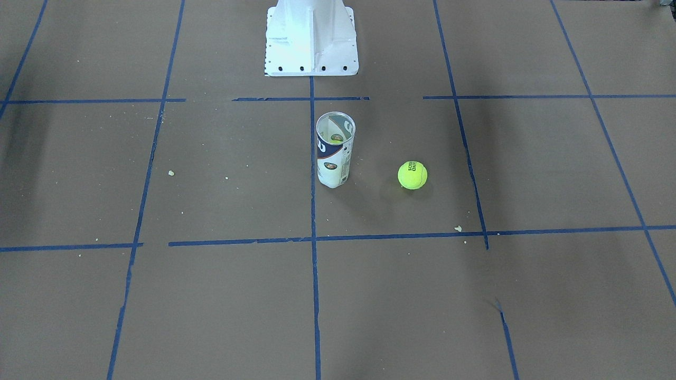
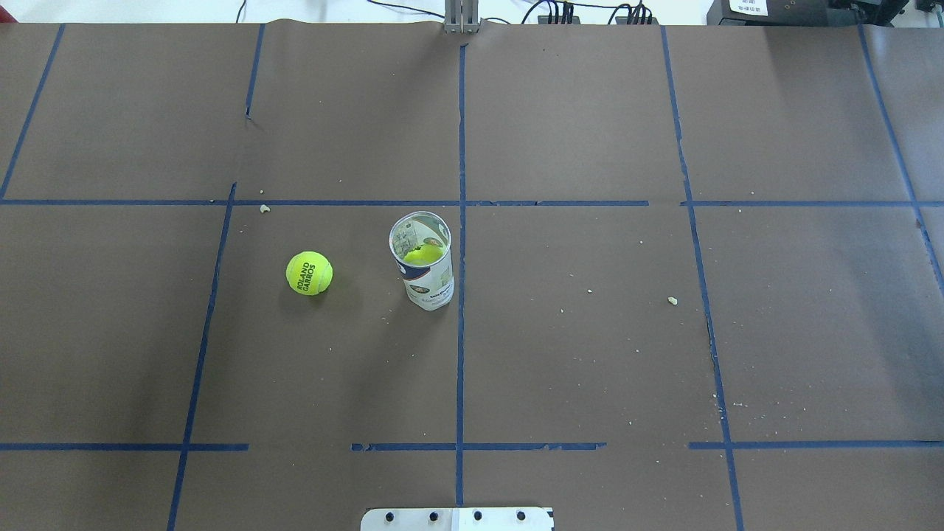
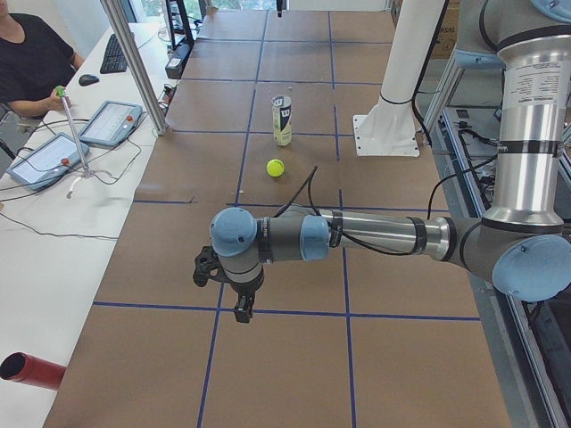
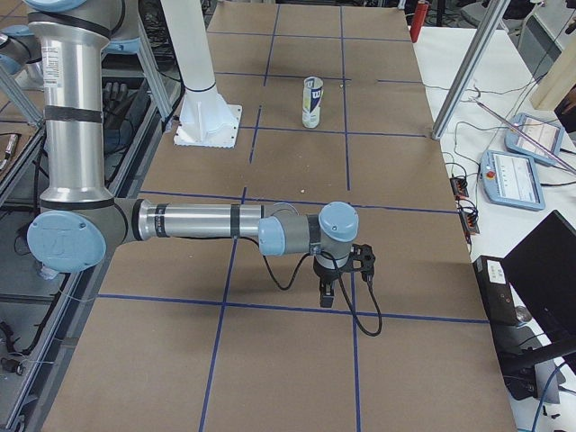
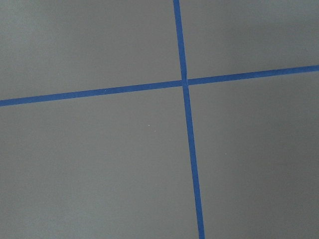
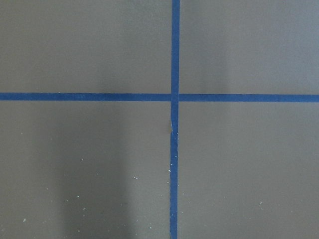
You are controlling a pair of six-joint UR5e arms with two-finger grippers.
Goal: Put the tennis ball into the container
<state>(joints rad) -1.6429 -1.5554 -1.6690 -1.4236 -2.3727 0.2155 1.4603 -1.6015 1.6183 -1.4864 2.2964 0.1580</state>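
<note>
The tennis ball [image 1: 412, 175] [image 2: 309, 273] [image 3: 276, 167], bright yellow-green with dark lettering, lies on the brown table a short way to the robot's left of the container. The container [image 1: 335, 150] [image 2: 422, 262] [image 3: 282, 120] [image 4: 311, 102] stands upright with its top open; something yellow-green shows inside it. My left gripper [image 3: 243, 310] hangs over the table far from the ball, toward the table's left end. My right gripper [image 4: 327, 295] hangs over the opposite end. Both show only in the side views, so I cannot tell whether they are open or shut. The wrist views hold only paper and tape.
The white bolted pedestal [image 1: 311, 39] [image 2: 457, 518] stands behind the can at the robot's side. Blue tape lines grid the brown paper. An operator [image 3: 31, 62] sits with tablets [image 3: 111, 120] at a side desk, and a red cylinder [image 3: 31, 370] lies there.
</note>
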